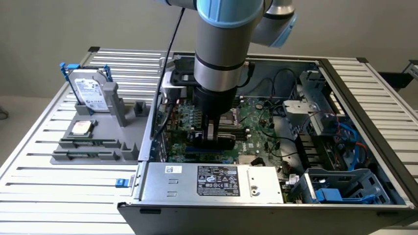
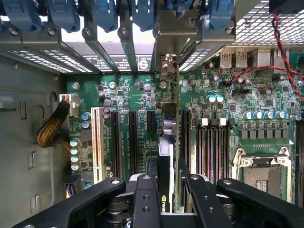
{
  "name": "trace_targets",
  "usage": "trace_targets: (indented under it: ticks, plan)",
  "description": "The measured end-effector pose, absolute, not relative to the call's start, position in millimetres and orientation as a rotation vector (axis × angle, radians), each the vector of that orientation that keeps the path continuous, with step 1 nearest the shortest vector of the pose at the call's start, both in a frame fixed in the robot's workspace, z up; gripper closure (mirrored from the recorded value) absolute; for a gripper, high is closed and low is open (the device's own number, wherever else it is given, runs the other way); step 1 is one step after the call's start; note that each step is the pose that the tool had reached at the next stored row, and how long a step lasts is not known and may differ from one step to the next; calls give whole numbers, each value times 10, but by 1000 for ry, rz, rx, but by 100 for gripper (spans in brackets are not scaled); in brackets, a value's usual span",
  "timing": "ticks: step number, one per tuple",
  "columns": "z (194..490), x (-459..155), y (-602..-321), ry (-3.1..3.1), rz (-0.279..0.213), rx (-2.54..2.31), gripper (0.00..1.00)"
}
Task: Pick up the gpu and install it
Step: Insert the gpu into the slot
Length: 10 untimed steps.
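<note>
My gripper [image 2: 167, 166] was closed on the gpu [image 2: 166, 128]; the card stood between the jaws (edge-on, upright) over the motherboard [image 2: 128, 95].

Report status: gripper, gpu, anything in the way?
Gripper shut on the gpu. Gpu on edge above the motherboard, inside the case. Nothing seen across its path.
</note>
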<state>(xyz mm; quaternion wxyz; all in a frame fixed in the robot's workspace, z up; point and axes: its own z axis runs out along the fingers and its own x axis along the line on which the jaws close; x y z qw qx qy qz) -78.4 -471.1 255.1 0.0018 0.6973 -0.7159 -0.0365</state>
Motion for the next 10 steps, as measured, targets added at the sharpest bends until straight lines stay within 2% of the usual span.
trace_targets:
  ticks: [10]
  plan:
    - [2529, -784, -4706, -2212, -114, 2221, 73]
